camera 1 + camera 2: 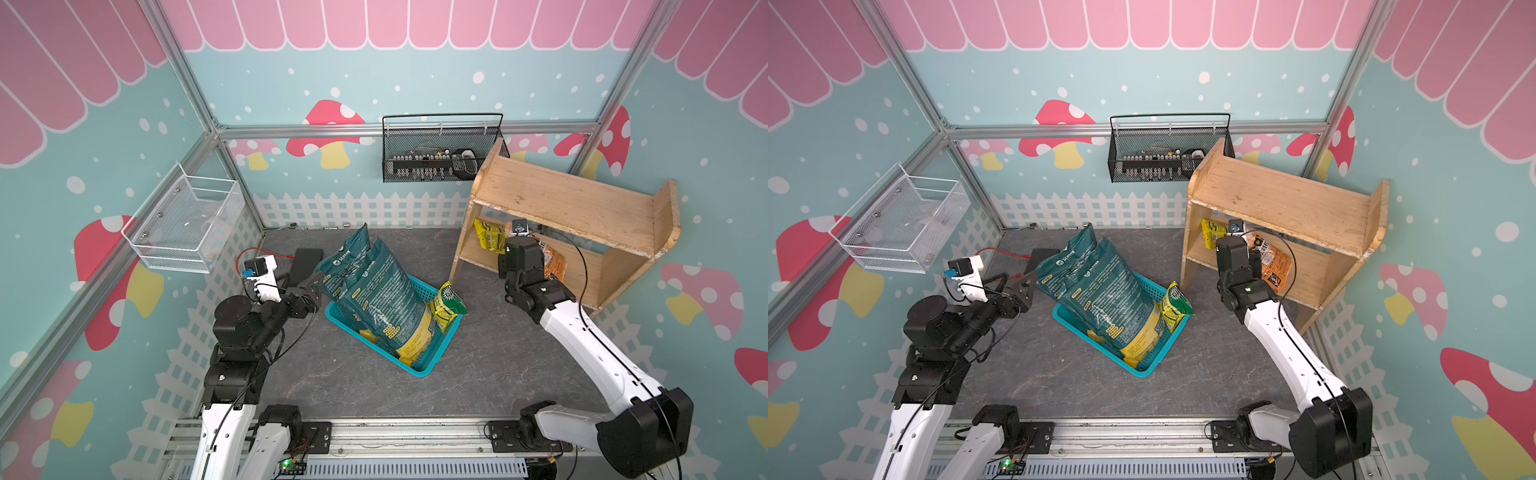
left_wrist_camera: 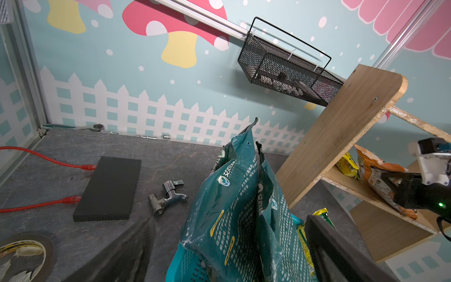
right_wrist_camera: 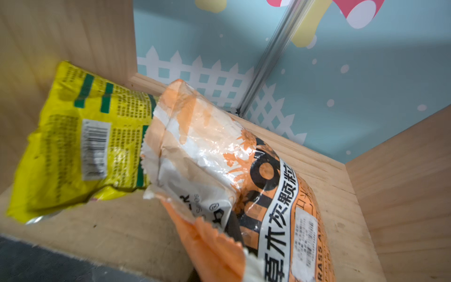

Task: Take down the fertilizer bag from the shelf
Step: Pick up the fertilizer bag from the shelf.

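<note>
1. Right wrist view: orange fertilizer bag (image 3: 244,171) fills the frame, crumpled top edge nearest the lens. It sits on the lower board of the shelf (image 1: 561,199), right of a yellow bag (image 3: 73,146) lying on the same board.
2. Right gripper (image 2: 388,178): reaches into the lower tier from the near side, jaws pressed together on the orange bag's near edge. The contact itself is mostly hidden behind the wrist in both top views.
3. Left gripper (image 1: 313,293): jaws spread and holding nothing, just beside the teal bags (image 1: 374,291) that lean out of the teal basket (image 1: 419,365) at mid-table.
4. Progress, as judged: grasp made, removal not yet done. In the left wrist view the orange bag's bottom rests on the board, tilted toward the arm.
5. Left to do: draw the bag out toward the near side, clear the board's front edge and lower it. The yellow bag touches it and may get dragged along.
</note>
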